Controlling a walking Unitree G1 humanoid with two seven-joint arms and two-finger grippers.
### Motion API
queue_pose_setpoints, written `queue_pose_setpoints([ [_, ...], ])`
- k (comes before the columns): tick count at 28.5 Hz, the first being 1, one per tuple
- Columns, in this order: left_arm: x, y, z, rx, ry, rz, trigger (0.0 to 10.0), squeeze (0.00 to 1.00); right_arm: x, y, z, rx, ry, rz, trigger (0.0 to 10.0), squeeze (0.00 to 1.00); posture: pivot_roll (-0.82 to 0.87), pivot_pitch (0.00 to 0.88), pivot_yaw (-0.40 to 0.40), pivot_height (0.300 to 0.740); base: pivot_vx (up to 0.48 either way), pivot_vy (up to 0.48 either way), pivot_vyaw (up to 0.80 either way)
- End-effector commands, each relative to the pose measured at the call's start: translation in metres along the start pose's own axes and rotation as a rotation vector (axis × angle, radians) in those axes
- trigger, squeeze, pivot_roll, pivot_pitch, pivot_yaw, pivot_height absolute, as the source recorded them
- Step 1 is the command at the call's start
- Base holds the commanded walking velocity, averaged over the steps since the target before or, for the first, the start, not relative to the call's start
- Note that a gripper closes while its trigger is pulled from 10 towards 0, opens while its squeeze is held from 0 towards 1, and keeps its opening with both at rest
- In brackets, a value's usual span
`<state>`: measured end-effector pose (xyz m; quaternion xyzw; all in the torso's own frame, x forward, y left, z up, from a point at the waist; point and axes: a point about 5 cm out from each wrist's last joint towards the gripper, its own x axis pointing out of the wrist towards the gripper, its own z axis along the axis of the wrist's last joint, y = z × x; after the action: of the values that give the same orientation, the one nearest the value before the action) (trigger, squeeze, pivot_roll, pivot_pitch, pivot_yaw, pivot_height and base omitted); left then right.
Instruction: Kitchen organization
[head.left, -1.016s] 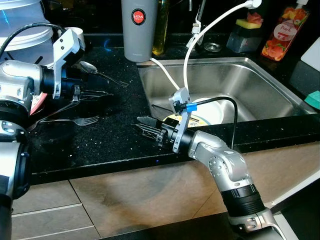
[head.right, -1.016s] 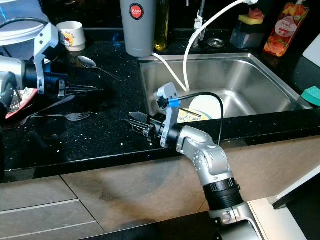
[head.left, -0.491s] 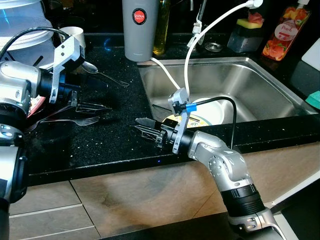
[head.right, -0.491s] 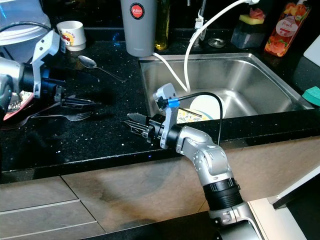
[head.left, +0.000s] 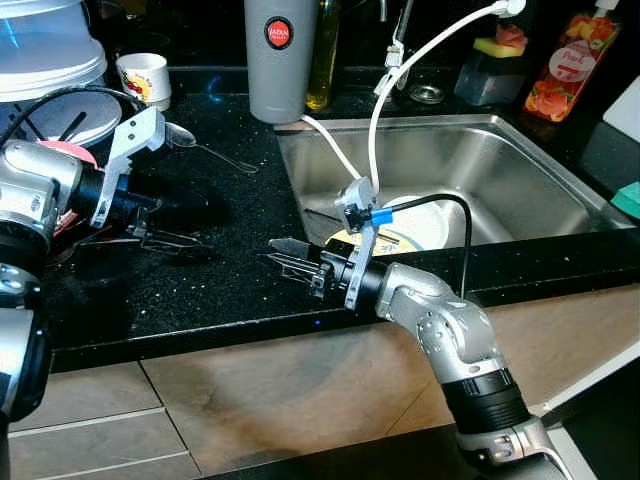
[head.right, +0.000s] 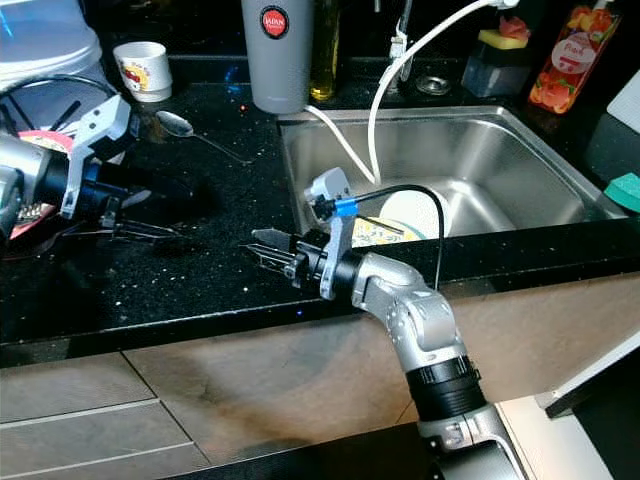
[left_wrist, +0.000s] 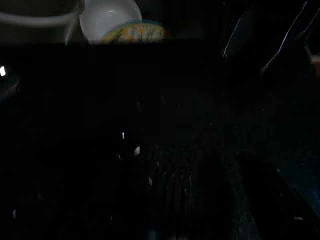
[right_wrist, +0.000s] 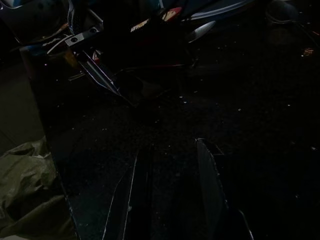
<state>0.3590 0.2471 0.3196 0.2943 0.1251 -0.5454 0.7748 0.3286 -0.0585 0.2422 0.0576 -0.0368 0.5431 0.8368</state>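
Left gripper low over counter, fork hidden beneath, grip unclear. Right gripper parted, empty, hovering clear.

Black speckled countertop, steel sink, tan cabinet fronts

The tabletop is glossy black stone with fine sparkling flecks. The sink is brushed stainless steel, satin and smooth. A polished metal spoon gleams; the tumbler is matt grey; the cup looks glazed ceramic.
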Motion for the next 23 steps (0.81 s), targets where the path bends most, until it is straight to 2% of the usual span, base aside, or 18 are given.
queue_pose_setpoints([
  [1, -0.008, -0.002, -0.009, -0.038, 0.049, -0.004, 10.0, 0.00, -0.001, 0.004, -0.002, 0.003, 0.008, 0.022, 10.0, 0.00, 0.12, 0.159, -0.042, 0.740, 0.000, 0.000, 0.00],
  [5, -0.012, -0.004, -0.018, -0.099, 0.118, -0.007, 10.0, 0.00, -0.001, 0.005, -0.003, 0.009, 0.019, 0.034, 10.0, 0.00, 0.12, 0.159, -0.042, 0.740, 0.000, 0.000, 0.00],
  [9, -0.012, -0.004, -0.020, -0.099, 0.114, -0.007, 10.0, 0.00, -0.001, 0.006, -0.004, 0.011, 0.021, 0.038, 10.0, 0.00, 0.12, 0.159, -0.042, 0.740, 0.000, 0.000, 0.00],
  [12, -0.011, -0.004, -0.019, -0.090, 0.071, 0.002, 10.0, 0.00, -0.001, 0.006, -0.003, 0.011, 0.020, 0.039, 10.0, 0.00, 0.12, 0.165, -0.041, 0.740, 0.000, 0.000, 0.00],
  [13, -0.011, -0.004, -0.018, -0.089, 0.066, 0.001, 9.7, 0.00, -0.001, 0.006, -0.003, 0.011, 0.020, 0.039, 10.0, 0.00, 0.12, 0.165, -0.041, 0.740, 0.000, 0.000, 0.00],
  [14, -0.011, -0.003, -0.017, -0.087, 0.059, 0.005, 4.8, 0.00, -0.001, 0.006, -0.003, 0.010, 0.020, 0.039, 10.0, 0.00, 0.12, 0.165, -0.041, 0.740, 0.000, 0.000, 0.00],
  [15, -0.011, -0.003, -0.017, -0.087, 0.059, 0.005, 4.8, 0.00, -0.001, 0.006, -0.003, 0.010, 0.020, 0.039, 10.0, 0.00, 0.12, 0.165, -0.041, 0.740, 0.000, 0.000, 0.00],
  [16, -0.010, -0.003, -0.016, -0.085, 0.048, 0.005, 0.0, 0.00, -0.001, 0.006, -0.003, 0.010, 0.021, 0.038, 10.0, 0.00, 0.12, 0.165, -0.041, 0.740, 0.000, 0.000, 0.00],
  [23, -0.009, -0.002, -0.013, -0.087, 0.028, 0.010, 0.0, 0.00, -0.002, 0.005, -0.003, 0.010, 0.024, 0.034, 10.0, 0.00, 0.12, 0.165, -0.041, 0.740, 0.000, 0.000, 0.00],
])
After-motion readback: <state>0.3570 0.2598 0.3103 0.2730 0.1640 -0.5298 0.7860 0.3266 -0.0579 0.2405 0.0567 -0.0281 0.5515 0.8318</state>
